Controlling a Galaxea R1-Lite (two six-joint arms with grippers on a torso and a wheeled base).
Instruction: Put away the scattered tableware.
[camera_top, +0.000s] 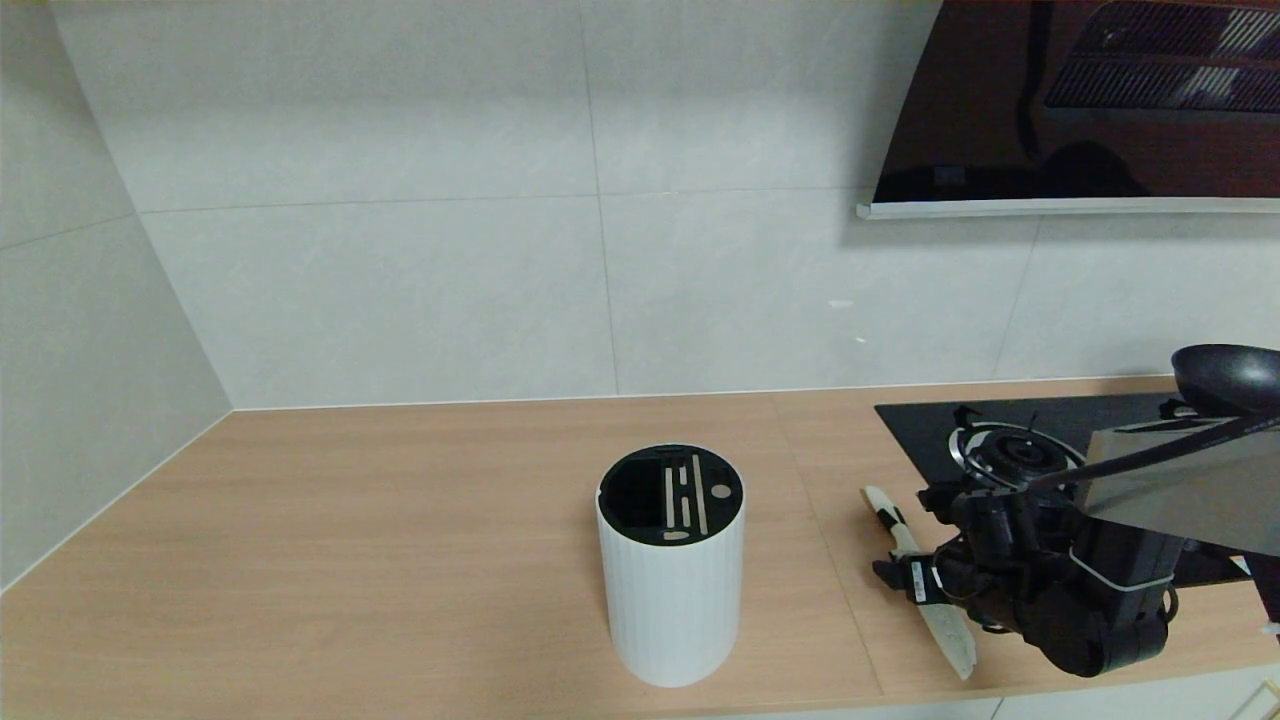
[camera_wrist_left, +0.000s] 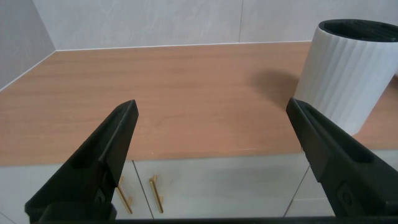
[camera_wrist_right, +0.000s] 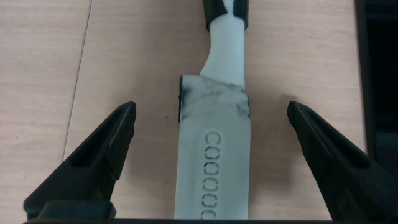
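The white knife (camera_top: 948, 632) lies flat near the countertop's (camera_top: 400, 540) front edge beside the hob (camera_top: 1100, 420), under the right gripper (camera_wrist_right: 209, 124), whose 2 fingers are spread wide either side of it. The left gripper (camera_wrist_left: 211, 106) hangs open at the front edge, with the white holder (camera_top: 672, 580) nearby.

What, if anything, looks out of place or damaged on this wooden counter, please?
The white knife with a black-banded handle lies loose on the wooden counter, beneath the open right gripper, outside the white ribbed cylindrical holder. Dark smudges mark its blade near the handle.

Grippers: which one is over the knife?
The right gripper, open astride the white knife on the counter; the left gripper hangs open by the counter edge.
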